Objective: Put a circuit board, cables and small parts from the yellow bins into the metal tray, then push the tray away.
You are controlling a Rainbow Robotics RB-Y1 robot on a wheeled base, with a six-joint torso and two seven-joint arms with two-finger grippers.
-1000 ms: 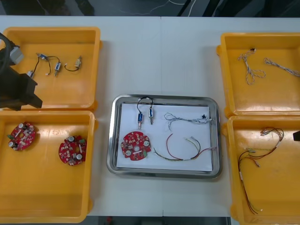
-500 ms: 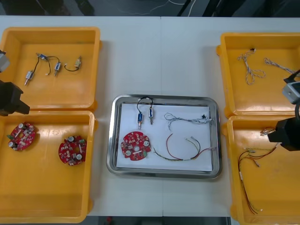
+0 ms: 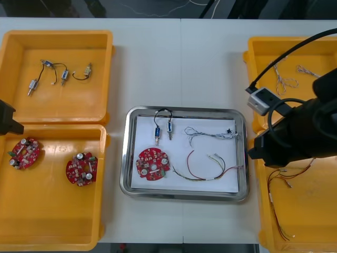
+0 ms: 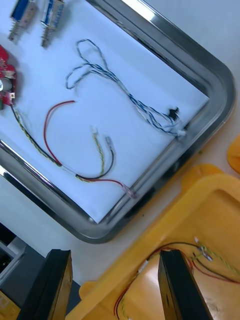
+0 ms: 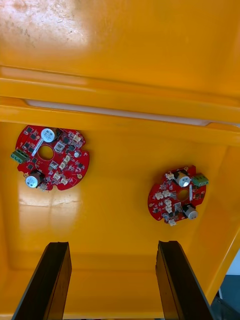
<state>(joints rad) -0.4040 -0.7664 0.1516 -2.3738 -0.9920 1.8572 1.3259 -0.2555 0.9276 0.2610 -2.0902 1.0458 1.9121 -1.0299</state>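
Note:
The metal tray (image 3: 124,158), white inside, sits mid-table. It holds a red circuit board (image 3: 151,163), two small metal parts on a black cable (image 3: 163,128), a blue and white cable (image 3: 210,135) and a red and yellow cable (image 3: 202,169). My right gripper (image 3: 260,150) hovers at the tray's right edge. In its wrist view it (image 4: 114,285) is open and empty, above the gap between the tray rim (image 4: 210,70) and the orange bin (image 4: 200,210). My left gripper (image 5: 114,280) is open over two boards (image 5: 50,157) (image 5: 176,195) in the near left bin.
The far left bin (image 3: 100,68) holds small metal parts on black cables (image 3: 60,74). Twisted cables (image 3: 284,79) lie in the far right bin, red and yellow cables (image 3: 284,184) in the near right bin. My left arm (image 3: 6,118) sits at the table's left edge.
My right arm has swung in from the right edge over the right bins to the tray's right side. My left arm has drawn back toward the left edge.

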